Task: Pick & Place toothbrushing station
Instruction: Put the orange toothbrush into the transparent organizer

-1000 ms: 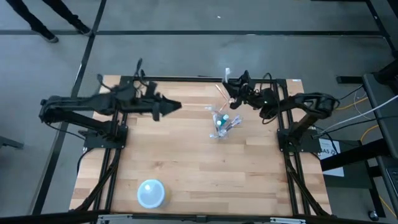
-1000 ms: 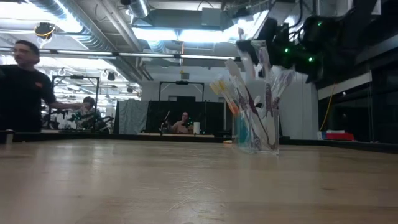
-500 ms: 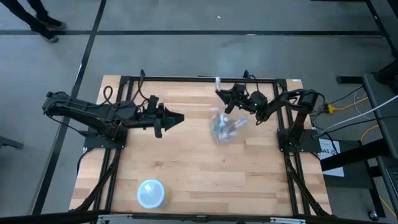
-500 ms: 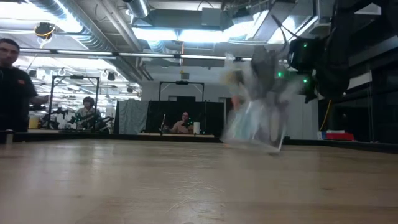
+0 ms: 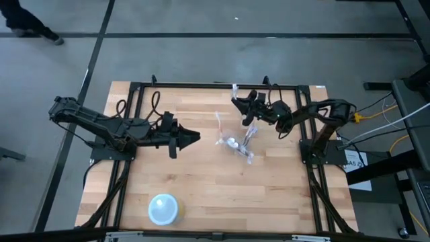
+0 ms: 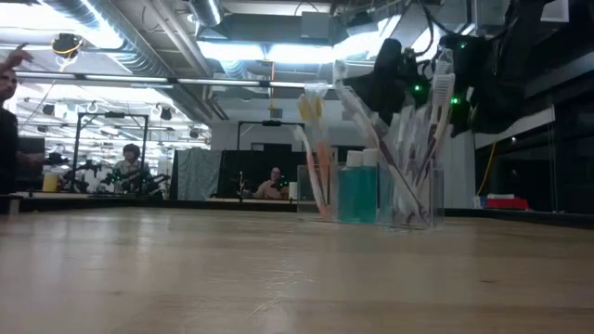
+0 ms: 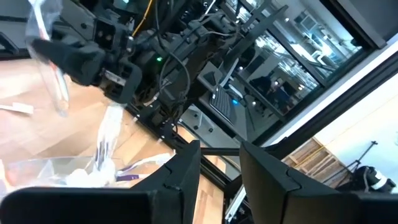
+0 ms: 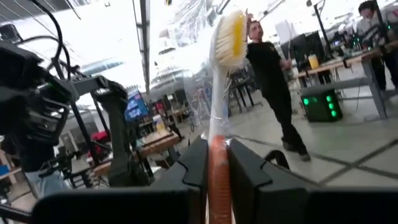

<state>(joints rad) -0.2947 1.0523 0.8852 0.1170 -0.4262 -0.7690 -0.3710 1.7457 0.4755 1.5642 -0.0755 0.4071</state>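
Gripping orange toothbrush (image 8: 219, 106), right end effector (image 5: 243, 107) above cup (image 6: 408, 190); left end effector (image 5: 191, 137) parted, empty

a robotics lab: exposed ceiling ducts (image 6: 139, 42), workbenches (image 6: 102, 192) with seated people (image 6: 274, 184), framed wooden table (image 5: 215, 168)

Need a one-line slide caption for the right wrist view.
Right gripper shut on a white toothbrush with an orange handle, bristle head up, a person walking in the room behind.

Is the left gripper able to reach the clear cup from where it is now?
Probably yes. The left gripper points at the clear cup across bare table; nothing lies between. The right gripper holds a toothbrush nearby.
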